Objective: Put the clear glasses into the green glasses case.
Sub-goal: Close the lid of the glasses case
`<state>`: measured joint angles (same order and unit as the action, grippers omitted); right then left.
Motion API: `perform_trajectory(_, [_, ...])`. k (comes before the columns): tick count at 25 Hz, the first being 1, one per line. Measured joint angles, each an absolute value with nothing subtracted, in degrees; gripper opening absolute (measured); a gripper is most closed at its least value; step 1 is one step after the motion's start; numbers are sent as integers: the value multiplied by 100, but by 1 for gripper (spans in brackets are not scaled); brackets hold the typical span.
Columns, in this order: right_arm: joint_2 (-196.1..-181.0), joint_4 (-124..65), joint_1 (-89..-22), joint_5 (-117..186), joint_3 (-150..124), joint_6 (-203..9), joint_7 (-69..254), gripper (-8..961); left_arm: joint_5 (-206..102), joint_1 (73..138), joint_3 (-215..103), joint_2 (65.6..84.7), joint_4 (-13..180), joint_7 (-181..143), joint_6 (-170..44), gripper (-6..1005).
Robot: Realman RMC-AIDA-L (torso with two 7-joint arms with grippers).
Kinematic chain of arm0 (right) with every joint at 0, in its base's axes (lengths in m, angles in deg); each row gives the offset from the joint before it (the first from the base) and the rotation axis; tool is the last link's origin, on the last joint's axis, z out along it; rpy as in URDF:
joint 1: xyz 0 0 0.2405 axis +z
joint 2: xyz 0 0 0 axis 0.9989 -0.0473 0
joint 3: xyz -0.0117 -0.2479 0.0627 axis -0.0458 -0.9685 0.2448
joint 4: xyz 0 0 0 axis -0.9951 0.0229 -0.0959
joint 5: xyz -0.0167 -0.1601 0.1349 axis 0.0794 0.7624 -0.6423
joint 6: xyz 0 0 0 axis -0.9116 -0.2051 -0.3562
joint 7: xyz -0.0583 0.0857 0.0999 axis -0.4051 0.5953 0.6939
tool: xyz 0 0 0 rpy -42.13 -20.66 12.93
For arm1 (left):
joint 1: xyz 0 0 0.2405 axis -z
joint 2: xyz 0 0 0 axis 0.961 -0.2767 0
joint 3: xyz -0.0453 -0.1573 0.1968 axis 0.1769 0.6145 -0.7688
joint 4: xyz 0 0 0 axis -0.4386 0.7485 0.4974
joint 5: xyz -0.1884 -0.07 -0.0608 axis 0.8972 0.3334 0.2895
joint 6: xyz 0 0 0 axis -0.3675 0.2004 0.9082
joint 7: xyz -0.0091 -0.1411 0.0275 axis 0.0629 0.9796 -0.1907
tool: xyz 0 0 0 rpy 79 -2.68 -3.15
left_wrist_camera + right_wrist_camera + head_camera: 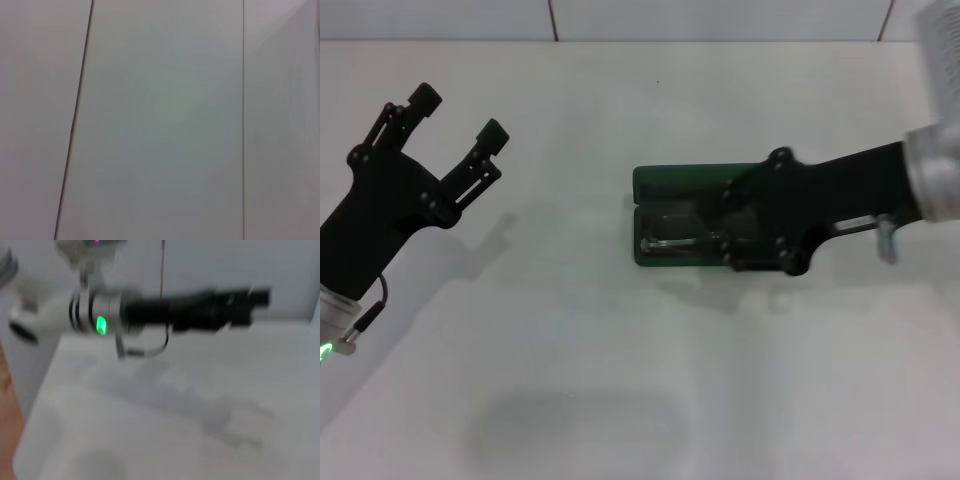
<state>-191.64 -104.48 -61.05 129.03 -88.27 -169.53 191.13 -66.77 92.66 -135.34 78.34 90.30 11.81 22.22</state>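
The clear glasses (670,241) lie in the bottom half of the green glasses case (665,185). They are hard to see, because they are see-through and the lining under them is dark. Only a thin shiny arm and a bit of curved lens show. The case is open, with its green lid lying flat on the far side of the tray part. It sits near the middle of the white bench (620,380).

The right hand (735,240) reaches in from the right and covers the right part of the case. It is moving over the tray, with the glasses already lying in it, but I cannot tell what it is doing there. Its fingers are partly open, and I cannot tell if it grips the glasses.

The left hand (455,120) is up in the air, well away on the left. Its fingers are spread wide with nothing between them. It looks like it is just waiting.
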Motion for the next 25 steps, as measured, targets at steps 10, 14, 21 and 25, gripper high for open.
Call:
perform_trajectory(10, [-19127, -7246, -5915, 10942, -6244, -18614, 16462, 450, -6674, 9350, -13534, 7837, 9046, 1206, 2221, 869])
perform_trajectory(14, [-19141, -6770, -5991, 10785, -5949, -18716, 15737, 568, -6673, 9367, -13534, 7837, 9078, 1207, 2221, 869])
perform_trajectory(21, [-19135, -6108, -6079, 10135, -5918, -18738, 14775, 799, -6673, 9394, -13534, 7847, 9112, 1218, 2221, 869])
perform_trajectory(25, [-19131, -6080, -6068, 10127, -5912, -18710, 14744, 826, -6673, 9408, -13533, 7854, 9112, 1220, 2221, 869])
